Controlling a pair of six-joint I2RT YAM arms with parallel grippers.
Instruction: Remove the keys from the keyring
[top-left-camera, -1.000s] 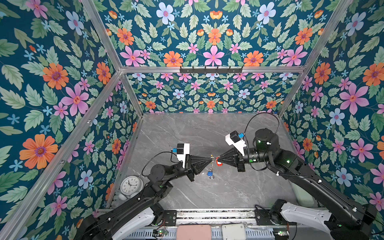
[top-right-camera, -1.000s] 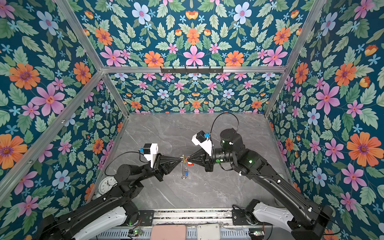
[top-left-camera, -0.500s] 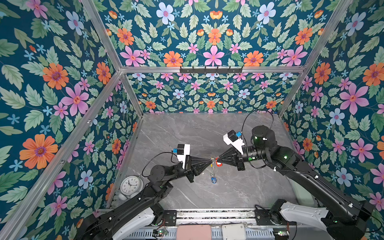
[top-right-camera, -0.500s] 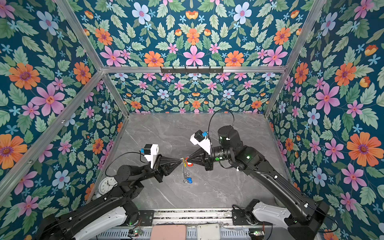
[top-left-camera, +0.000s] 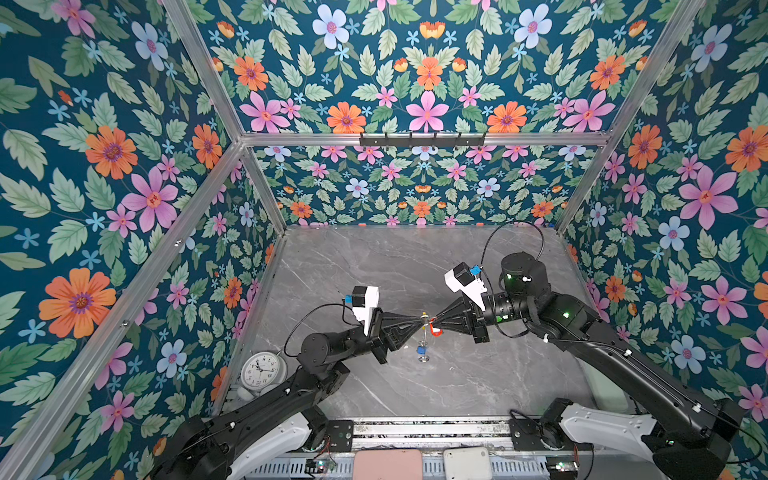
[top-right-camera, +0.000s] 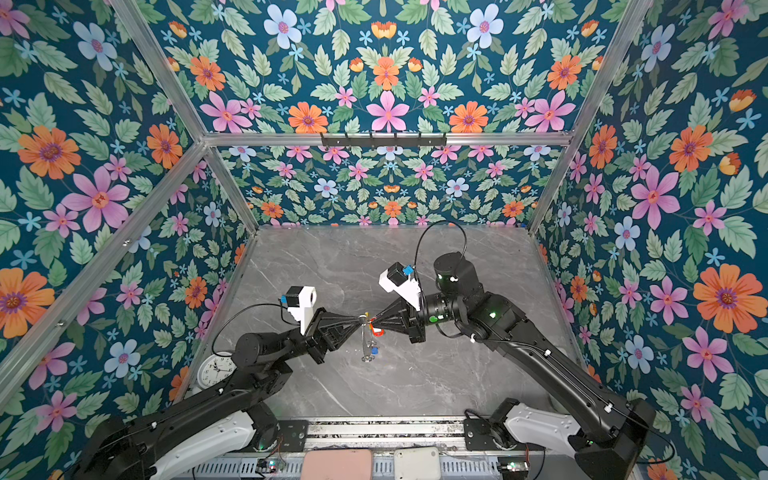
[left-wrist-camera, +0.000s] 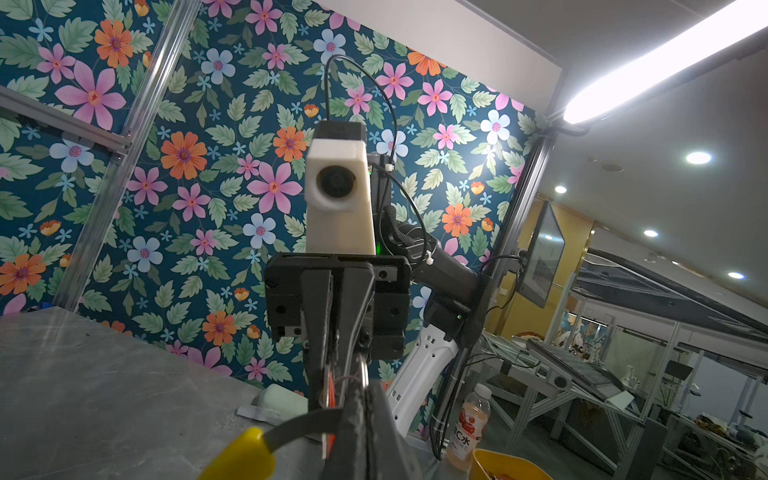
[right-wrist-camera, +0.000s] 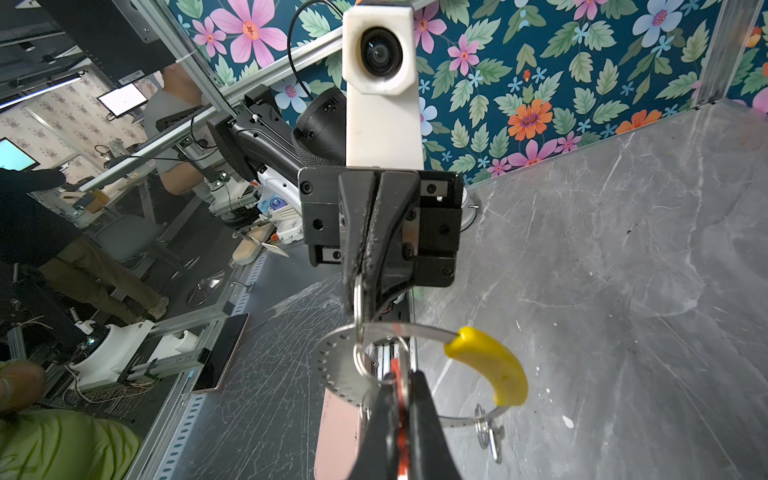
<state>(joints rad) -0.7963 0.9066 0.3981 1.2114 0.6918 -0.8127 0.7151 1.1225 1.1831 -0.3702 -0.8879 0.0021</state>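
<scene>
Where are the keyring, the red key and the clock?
keyring (right-wrist-camera: 492, 365), right wrist view, on its yellow segment.
red key (top-left-camera: 435, 331), a top view, on its red tag.
clock (top-left-camera: 259, 369), a top view, on its dial.

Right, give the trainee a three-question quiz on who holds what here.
1. True or false: the blue key is off the keyring.
2. The right gripper pinches: A the red key, B the blue key, C nothing?
3. Fill in: the left gripper is ___ on the keyring, at a small loop.

Key: 1 false; 2 A; 3 shut.
</scene>
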